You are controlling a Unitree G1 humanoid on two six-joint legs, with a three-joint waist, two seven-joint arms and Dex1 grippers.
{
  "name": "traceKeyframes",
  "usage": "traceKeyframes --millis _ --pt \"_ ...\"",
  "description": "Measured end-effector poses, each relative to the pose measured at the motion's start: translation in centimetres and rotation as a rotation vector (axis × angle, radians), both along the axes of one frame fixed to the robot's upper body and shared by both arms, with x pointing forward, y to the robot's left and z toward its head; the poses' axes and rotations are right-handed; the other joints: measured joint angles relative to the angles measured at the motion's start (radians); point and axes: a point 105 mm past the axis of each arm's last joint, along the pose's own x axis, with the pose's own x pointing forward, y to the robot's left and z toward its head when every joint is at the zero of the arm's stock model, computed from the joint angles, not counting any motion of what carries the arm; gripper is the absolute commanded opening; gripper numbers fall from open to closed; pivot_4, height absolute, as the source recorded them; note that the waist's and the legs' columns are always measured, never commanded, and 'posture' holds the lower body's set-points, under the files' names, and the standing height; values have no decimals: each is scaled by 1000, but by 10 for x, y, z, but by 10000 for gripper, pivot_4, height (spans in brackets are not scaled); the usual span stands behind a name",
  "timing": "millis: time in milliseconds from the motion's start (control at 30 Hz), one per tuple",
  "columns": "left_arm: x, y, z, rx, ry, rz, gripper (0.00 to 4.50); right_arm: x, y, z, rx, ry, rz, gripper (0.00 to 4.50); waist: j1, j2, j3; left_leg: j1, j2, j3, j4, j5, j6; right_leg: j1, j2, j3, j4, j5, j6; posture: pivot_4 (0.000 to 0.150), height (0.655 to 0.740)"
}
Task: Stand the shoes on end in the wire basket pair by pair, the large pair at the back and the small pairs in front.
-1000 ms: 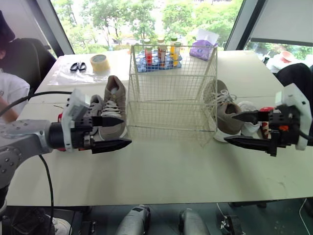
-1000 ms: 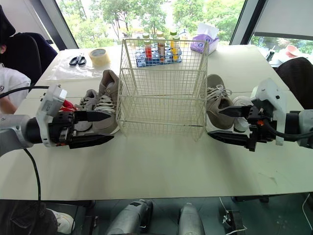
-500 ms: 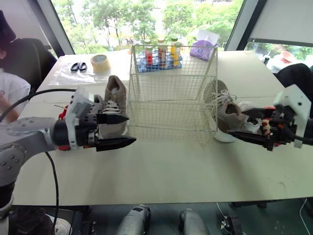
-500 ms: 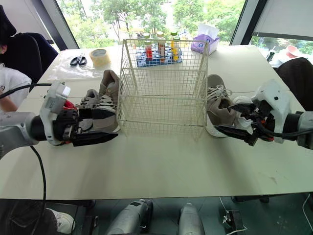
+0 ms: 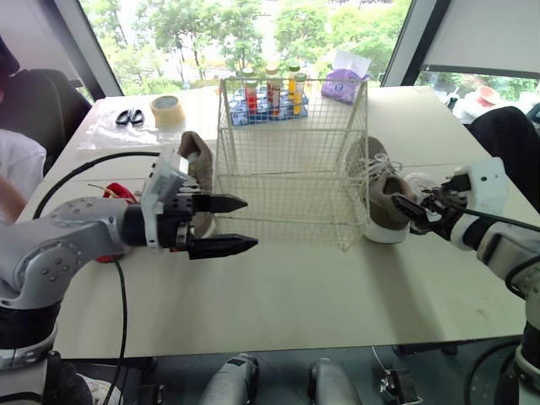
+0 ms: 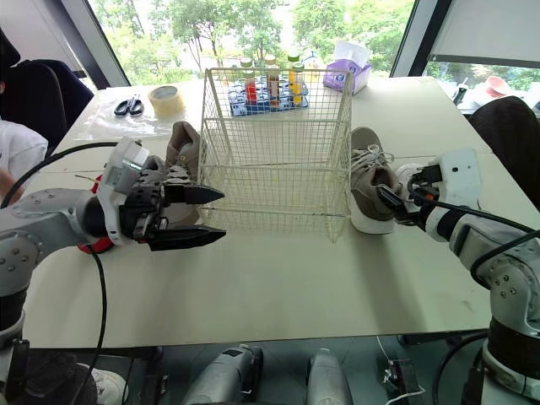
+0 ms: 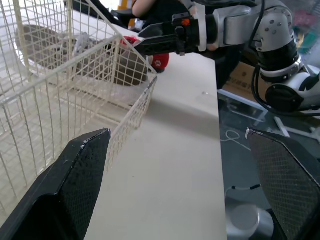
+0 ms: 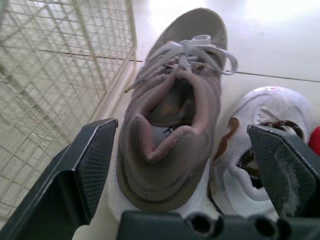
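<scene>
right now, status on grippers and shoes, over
Left gripper open, empty, at front left corner of wire basket. Right gripper open, at heel of taupe shoe. Basket holds no shoes. Small white shoe close beside it.

Pale table [image 6: 278, 287], daylit by a wide window [image 6: 253, 25] behind it; green trees [image 6: 169, 34] outside. Dark slanted frame [image 6: 84, 42], white blind [image 6: 489, 29] upper right. One black chair [image 5: 38, 97] at the table's left end, another [image 6: 502, 118] at its right.

Left end effector [image 5: 251, 223], right [image 8: 182, 129], agape
</scene>
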Motion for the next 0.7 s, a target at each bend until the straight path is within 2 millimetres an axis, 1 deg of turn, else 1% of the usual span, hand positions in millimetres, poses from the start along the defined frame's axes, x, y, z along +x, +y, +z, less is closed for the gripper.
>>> traceKeyframes --millis 33,133,167,400,600,667,700 --pt "1 0 0 -1 -6 0 44746 0 2 -5 11 -6 -13 45000 -1 0 0 1 0 0 0 0 0 0 0 0 0 0 0 1500 7400" --pt "1 0 0 3 -17 -4 44746 1 12 -29 19 44 -27 45000 -3 0 0 1 0 0 0 0 0 0 0 1 2 0 0 1500 7400" --pt "1 1 0 4 -20 -5 44746 3 14 -33 33 42 -34 45000 -3 0 0 2 0 0 0 0 0 0 0 2 3 0 0 1500 7400" --pt "2 1 -2 5 -28 -5 44746 19 23 -51 78 20 -75 45000 -7 0 0 6 0 1 0 0 0 0 0 3 9 0 0 1500 7400" --pt "2 0 -6 0 -25 5 44746 29 27 -53 74 -18 -102 45000 -8 0 0 8 0 1 -1 -1 1 0 1 5 11 0 0 1500 7400" --pt "2 0 -7 3 -26 10 45000 31 27 -54 77 -25 -108 39660 -9 0 0 9 0 1 -1 -1 1 0 2 6 11 0 0 1500 7400" --pt "2 0 -8 3 -27 15 45000 32 28 -54 76 -28 -109 36231 -9 0 0 9 0 1 -1 -1 1 1 2 6 11 0 0 1500 7400"
